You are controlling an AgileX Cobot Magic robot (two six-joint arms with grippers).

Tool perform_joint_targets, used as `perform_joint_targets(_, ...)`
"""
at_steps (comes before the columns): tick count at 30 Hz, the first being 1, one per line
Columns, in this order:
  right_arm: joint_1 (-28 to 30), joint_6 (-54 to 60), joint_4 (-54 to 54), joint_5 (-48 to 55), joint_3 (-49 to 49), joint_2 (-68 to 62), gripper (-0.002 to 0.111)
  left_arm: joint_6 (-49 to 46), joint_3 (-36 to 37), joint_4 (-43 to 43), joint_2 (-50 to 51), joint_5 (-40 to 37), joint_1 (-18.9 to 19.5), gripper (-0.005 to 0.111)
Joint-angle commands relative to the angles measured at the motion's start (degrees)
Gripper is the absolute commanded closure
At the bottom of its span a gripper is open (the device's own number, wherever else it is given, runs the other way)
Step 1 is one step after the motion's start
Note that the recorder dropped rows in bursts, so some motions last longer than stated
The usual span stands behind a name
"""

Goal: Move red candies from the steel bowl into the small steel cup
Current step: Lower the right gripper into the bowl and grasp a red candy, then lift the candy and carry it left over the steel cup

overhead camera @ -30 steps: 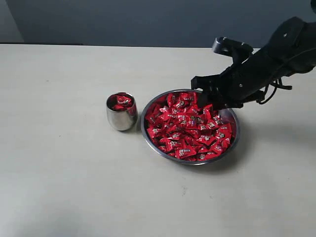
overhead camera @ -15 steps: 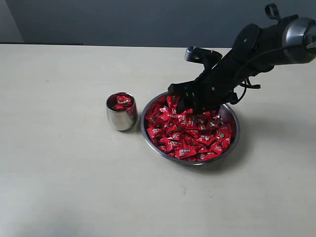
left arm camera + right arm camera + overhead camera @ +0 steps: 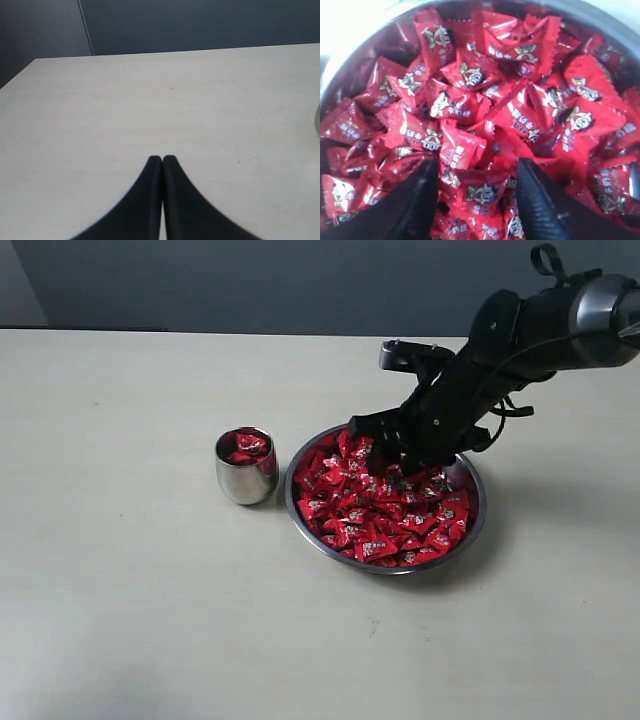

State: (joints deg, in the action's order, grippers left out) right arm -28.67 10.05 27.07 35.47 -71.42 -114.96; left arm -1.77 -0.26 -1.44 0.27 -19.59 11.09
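The steel bowl point(image 3: 470, 530) sits right of the table's middle, heaped with red candies point(image 3: 375, 510). Left of it stands the small steel cup point(image 3: 246, 478), with a few red candies point(image 3: 243, 446) showing at its mouth. My right gripper point(image 3: 392, 462) is down in the far part of the bowl, tips among the sweets. In the right wrist view its jaws stand open point(image 3: 479, 167) with red candies point(image 3: 485, 192) lying between the black fingers point(image 3: 540, 200), none pinched. My left gripper point(image 3: 162, 159) hovers over bare table, fingertips pressed together, holding nothing.
The pale table point(image 3: 130, 590) stretches wide around bowl and cup. A dark wall point(image 3: 250, 280) runs behind the far edge. The right arm point(image 3: 540, 330) reaches in from the upper right, its cable looped above.
My right arm swung left and down from the bowl's right rim into the candy pile, and its jaws spread a little wider. Bowl and cup stayed put.
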Motion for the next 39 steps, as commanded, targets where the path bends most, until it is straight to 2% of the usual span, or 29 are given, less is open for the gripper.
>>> perform_joint_targets(1, 0.04, -0.02, 0.48, -0.05, -0.38, -1.86, 0.062, 0.08, 0.26, -0.11, -0.27, 0.45, -0.38, 0.106)
perform_joint_targets(12, -0.06, -0.11, 0.58, -0.26, -0.38, -3.32, 0.065, 0.08, 0.26, -0.11, -0.27, 0.45, -0.38, 0.106)
perform_joint_targets(20, -0.06, -0.11, 0.36, -0.17, -0.38, -3.32, 0.094, 0.08, 0.26, -0.11, -0.27, 0.45, -0.38, 0.106)
perform_joint_targets(24, -0.06, -0.11, 0.15, -0.17, -0.38, -2.53, 0.103, 0.08, 0.26, -0.11, -0.27, 0.45, -0.38, 0.106)
perform_joint_targets(39, -0.06, -1.32, -5.79, -0.39, -0.38, 7.03, 0.103, 0.08, 0.26, -0.11, -0.27, 0.45, -0.38, 0.106)
